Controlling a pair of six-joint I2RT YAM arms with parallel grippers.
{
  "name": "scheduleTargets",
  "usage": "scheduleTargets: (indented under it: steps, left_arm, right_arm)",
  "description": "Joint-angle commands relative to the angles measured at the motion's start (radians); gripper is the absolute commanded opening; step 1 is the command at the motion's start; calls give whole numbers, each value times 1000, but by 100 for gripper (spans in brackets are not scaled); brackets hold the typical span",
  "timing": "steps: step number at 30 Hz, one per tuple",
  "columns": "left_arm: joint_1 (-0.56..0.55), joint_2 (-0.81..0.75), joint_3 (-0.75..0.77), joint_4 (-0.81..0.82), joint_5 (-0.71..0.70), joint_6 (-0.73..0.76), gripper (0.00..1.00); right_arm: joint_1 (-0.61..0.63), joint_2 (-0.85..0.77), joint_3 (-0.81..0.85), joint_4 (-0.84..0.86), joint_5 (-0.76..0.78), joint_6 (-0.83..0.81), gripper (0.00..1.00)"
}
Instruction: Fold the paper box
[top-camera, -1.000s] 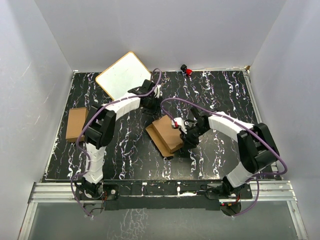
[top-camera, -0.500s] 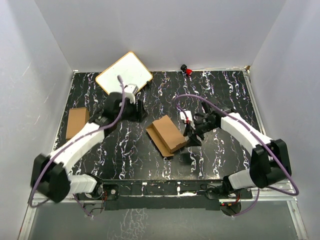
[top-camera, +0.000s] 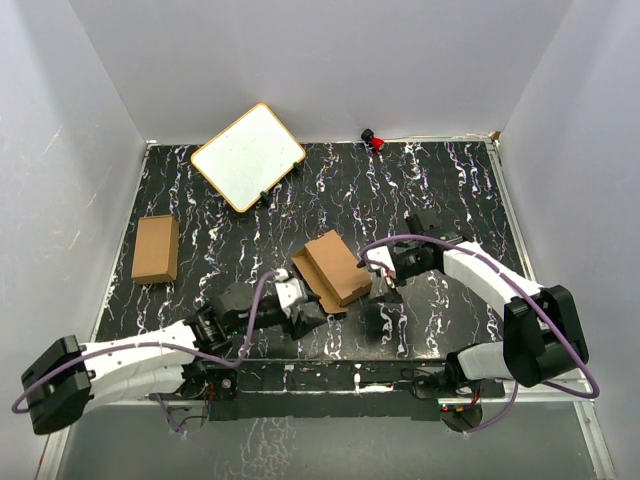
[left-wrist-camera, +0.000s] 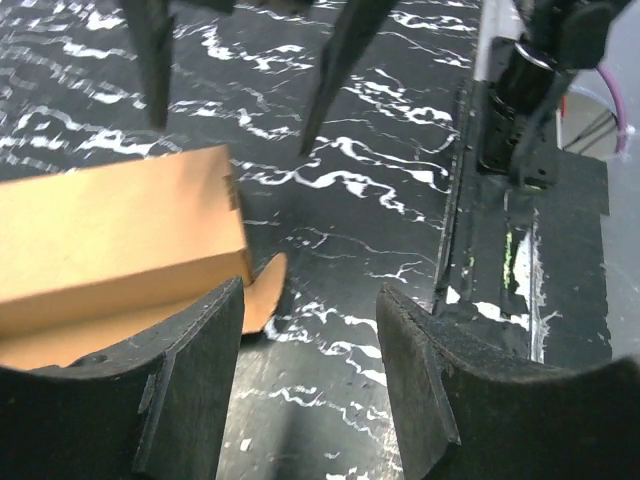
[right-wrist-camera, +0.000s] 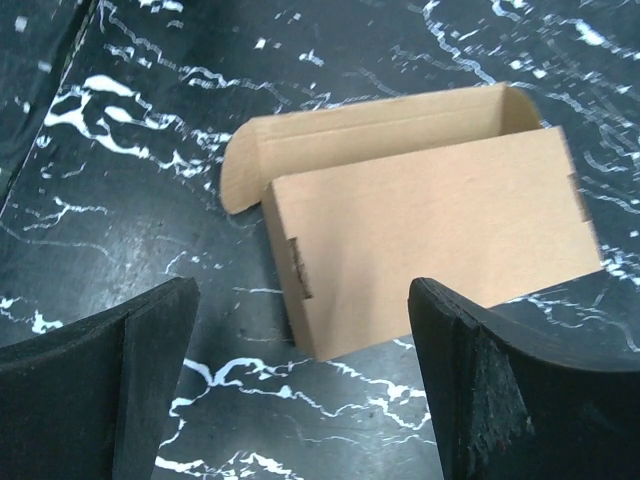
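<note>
The paper box (top-camera: 334, 268) lies mid-table as a small brown oblong carton, with a rounded flap spread flat along its left side. My right gripper (top-camera: 384, 284) stands open just to the box's right and touches nothing. In the right wrist view the box (right-wrist-camera: 430, 235) sits beyond the wide-open right gripper (right-wrist-camera: 303, 290). My left gripper (top-camera: 307, 316) is raised at the box's near-left corner and is partly open. The left wrist view has the box (left-wrist-camera: 110, 240) to the left of the left gripper (left-wrist-camera: 310, 292), with bare table between its pads.
A second brown carton (top-camera: 156, 248) rests at the table's left edge. A white board with a tan rim (top-camera: 248, 155) lies at the back left. A small red and black object (top-camera: 375, 141) sits by the back wall. The metal base rail (left-wrist-camera: 520, 230) runs close beside the left gripper.
The left arm swung from the back by the white board to the near edge beside the box. The right gripper opened wide and rose a little beside the box.
</note>
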Motion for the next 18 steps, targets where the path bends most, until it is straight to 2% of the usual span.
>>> scheduleTargets:
  steps: [1,4,8,13,18]
  left_arm:
    - [-124,88,10,124,-99,188,54]
    - [-184,194,30,138,-171,246,53]
    - [-225,306,48,182,-252,271,52]
    - [-235,412,79,219,-300,286,48]
    - [-235,478,102,244,-344,294,42]
  right_arm:
    - [-17,-21,-54,112,-28,-91,94]
    - [-26,-14,-69,120,-37,-102,93]
    - [-36,-16,-75,136,-44,-89,84]
    - [-75,-22,-71,134,-126,-54,77]
    - [-106,-9,-58,113,-93,-59,70]
